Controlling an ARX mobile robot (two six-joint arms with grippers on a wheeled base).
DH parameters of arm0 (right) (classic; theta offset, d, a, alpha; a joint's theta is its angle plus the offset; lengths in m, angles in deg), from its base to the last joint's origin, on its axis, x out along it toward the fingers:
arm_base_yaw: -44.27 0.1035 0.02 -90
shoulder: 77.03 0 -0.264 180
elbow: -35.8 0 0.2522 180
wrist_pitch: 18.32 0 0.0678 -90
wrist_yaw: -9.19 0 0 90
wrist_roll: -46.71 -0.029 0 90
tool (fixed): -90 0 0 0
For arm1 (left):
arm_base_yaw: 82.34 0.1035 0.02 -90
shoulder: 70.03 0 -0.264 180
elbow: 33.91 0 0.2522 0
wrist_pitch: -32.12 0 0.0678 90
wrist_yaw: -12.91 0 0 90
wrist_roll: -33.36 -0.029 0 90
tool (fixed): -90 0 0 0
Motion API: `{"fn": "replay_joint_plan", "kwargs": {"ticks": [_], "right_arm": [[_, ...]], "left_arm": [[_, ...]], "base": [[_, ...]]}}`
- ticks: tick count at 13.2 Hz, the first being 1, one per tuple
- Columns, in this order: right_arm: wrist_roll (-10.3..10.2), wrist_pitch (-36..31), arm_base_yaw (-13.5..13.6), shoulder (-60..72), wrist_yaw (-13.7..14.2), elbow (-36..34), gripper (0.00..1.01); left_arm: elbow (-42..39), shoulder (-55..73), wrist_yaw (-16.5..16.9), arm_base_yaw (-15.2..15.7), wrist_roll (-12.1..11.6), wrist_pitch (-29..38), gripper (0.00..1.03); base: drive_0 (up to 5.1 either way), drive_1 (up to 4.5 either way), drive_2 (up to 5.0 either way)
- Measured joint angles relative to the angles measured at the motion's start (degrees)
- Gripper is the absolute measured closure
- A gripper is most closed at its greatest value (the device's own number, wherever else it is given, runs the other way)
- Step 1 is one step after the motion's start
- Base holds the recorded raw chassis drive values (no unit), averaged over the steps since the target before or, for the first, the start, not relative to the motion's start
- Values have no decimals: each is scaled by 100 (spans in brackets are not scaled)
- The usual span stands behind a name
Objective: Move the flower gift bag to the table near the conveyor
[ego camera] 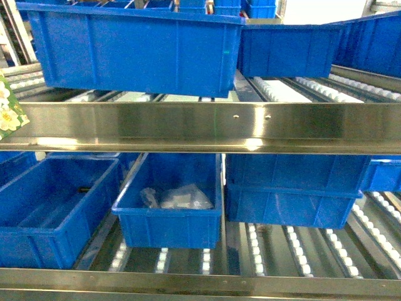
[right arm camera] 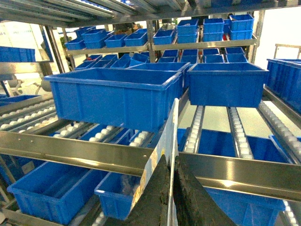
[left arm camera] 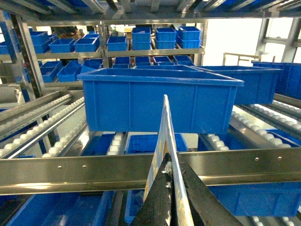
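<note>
1. Gift bag (left arm camera: 165, 141): thin, flat, seen edge-on; white blossoms on green at the head view's left edge (ego camera: 9, 108).
2. Left gripper (left arm camera: 170, 188) and right gripper (right arm camera: 170, 188): each clamps the bag's rim.
3. Conveyor (ego camera: 200, 127): two roller tiers behind; blue bins (ego camera: 135, 47) throughout.

The head view shows at least eight blue bins: three on the upper level of the conveyor (ego camera: 351, 84) and at least five on the lower level. On top, one large bin (ego camera: 135, 47) sits at the left, a second (ego camera: 288, 50) beside it, a third (ego camera: 376, 41) at the right edge. Below, one open bin (ego camera: 53, 210) is at the left, one (ego camera: 169, 210) in the middle holds clear plastic packets (ego camera: 178, 197), and two stacked bins (ego camera: 291, 188) stand to its right, with another behind them at the right edge. Two steel rails (ego camera: 200, 125) cross the view. One flower gift bag (ego camera: 9, 113) shows at the left edge. Each wrist view shows one gripper, the left gripper (left arm camera: 171, 188) and the right gripper (right arm camera: 171, 188), each clamping one flat card edge. Bins on the far shelving (left arm camera: 141, 37) are too many to count surely.
</note>
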Motion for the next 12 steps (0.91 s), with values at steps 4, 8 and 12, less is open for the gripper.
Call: {"fn": "replay_joint_plan", "kwargs": {"ticks": [4,8,12], "right_arm": [[0,7,0,7,0,-2,98],[0,-13,0,-22,0,-2,98],[0,2,0,-28,0,-4,98]], "left_arm": [[0,13,0,0,0,-24,101],[0,15,0,0,0,-7,101],[0,2,-2,0,0,-2,101]], "base": [[-487,133,344],[-485,136,346],[-489,130,341]]}}
